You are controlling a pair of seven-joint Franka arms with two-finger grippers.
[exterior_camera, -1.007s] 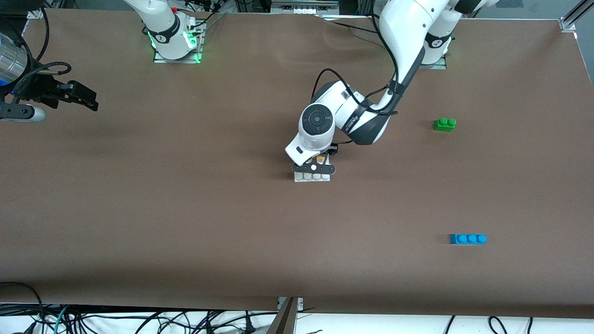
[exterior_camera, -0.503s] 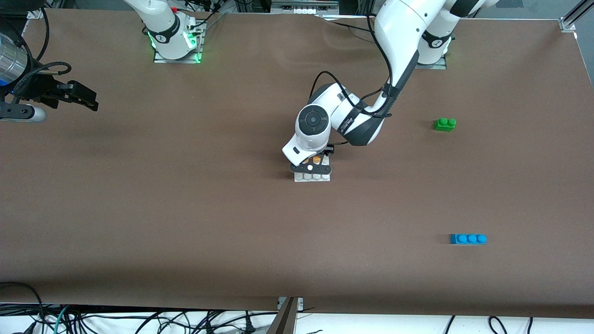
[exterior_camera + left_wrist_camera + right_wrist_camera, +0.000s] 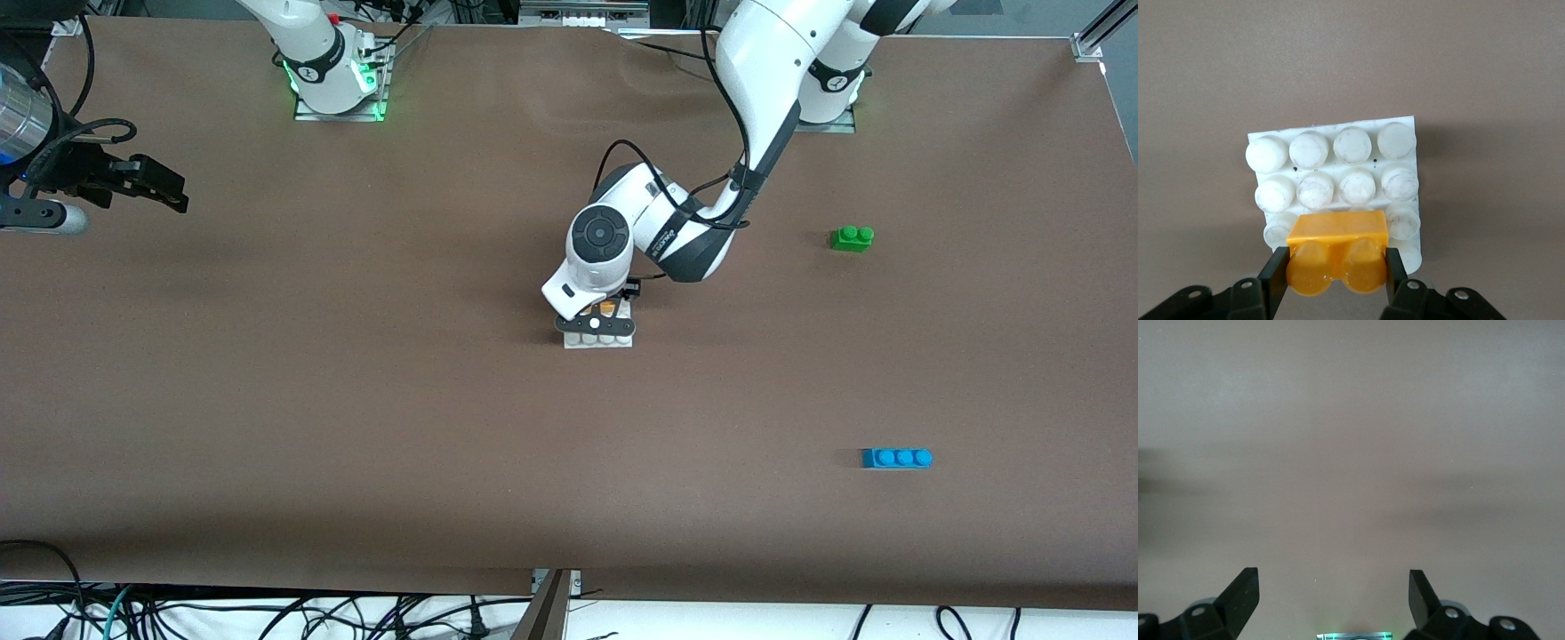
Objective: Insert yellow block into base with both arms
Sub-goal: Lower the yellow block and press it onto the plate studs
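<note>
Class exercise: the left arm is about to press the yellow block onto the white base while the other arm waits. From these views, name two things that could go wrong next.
1. The left gripper holds the yellow block over the edge studs of the base; pressing there might tip the plate.
2. The right gripper waits open over bare table near its own end, so nothing steadies the base; it may slide and the studs miss.

The yellow block [image 3: 1337,257], a small two-stud brick, sat gripped between the left gripper's [image 3: 1331,280] fingers over one edge row of the base [image 3: 1338,177], a white square sixteen-stud plate lying flat mid-table, well clear of the table's edges.
</note>
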